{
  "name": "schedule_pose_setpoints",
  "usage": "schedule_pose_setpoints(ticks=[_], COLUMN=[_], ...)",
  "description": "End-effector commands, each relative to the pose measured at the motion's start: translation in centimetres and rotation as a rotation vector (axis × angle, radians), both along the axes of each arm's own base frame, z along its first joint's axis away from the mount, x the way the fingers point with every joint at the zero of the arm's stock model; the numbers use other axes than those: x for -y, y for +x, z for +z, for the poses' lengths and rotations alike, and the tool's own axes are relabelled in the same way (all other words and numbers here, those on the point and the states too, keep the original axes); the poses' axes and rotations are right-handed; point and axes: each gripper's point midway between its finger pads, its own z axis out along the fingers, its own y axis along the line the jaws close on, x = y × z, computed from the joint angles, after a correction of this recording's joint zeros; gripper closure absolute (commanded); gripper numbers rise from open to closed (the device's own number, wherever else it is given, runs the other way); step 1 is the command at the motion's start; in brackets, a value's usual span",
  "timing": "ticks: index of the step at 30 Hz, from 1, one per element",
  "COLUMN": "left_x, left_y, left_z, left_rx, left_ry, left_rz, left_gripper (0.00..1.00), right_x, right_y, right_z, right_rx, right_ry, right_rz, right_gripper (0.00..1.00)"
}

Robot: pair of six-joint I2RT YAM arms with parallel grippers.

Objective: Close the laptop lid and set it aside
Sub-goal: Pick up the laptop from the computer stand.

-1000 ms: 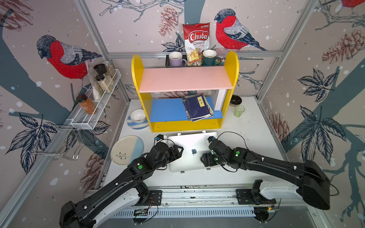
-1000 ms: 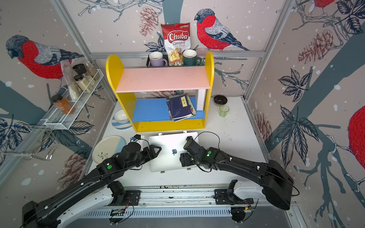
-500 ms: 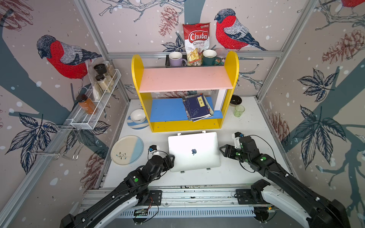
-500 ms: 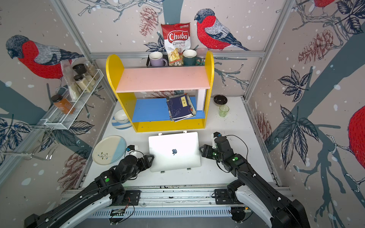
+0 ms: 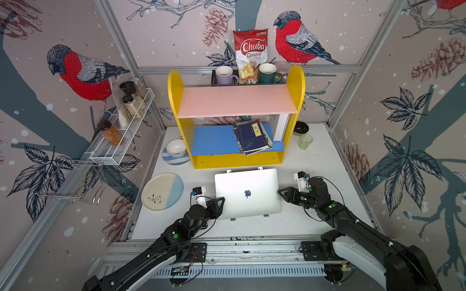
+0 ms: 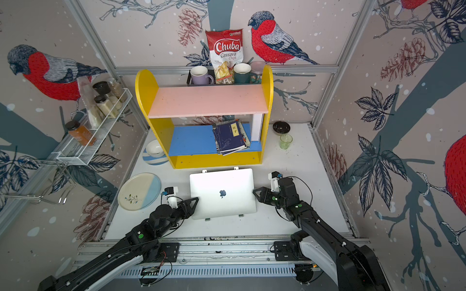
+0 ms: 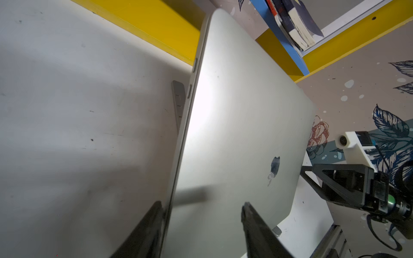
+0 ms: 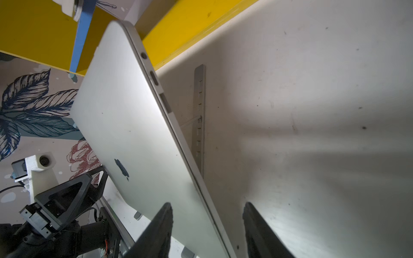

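Beside the laptop (image 5: 248, 194), arms (image 5: 174, 235) (image 5: 353, 224) outstretched.

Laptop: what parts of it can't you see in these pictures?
- Keyboard and screen: hidden in every view; the shut laptop lid covers them.
- Stand: the laptop hides most of it; only strips and small end tabs show.
- Left gripper: the left wrist view's bottom edge cuts off its fingers; whether they touch the laptop is unclear.
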Motion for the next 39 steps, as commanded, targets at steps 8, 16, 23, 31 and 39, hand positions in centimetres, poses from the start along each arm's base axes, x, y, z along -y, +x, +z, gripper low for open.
schedule_pose_setpoints(ticks=[8,16,23,31,39], left_x=[0.7,2.1,2.7,3.1,3.6], left_y=[0.9,1.6,2.0,2.4,2.8], left_z=[1.4,1.2,1.1,2.1,2.5], left_rx=[0.094,0.06,0.053,0.067,0.062], left_ry=[0.011,0.043,0.031,0.013,0.022], left_rz=[-0.024,-0.065,-0.07,-0.077,-0.082], left_gripper=[0.38,0.38,0.39,0.43,0.43], right_x=[-0.4,-1.8,-2.6,-3.8,-4.4], right_y=[1.9,3.0,3.4,3.6,4.3], right_z=[0.9,0.2,-0.7,-1.6,-1.8], right_rx=[0.061,0.011,-0.025,-0.045,-0.042], right_ry=[0.094,0.149,0.183,0.21,0.237], right_rz=[0.05,0.097,0.113,0.154,0.154], right_gripper=[0.5,0.51,0.51,0.57,0.62])
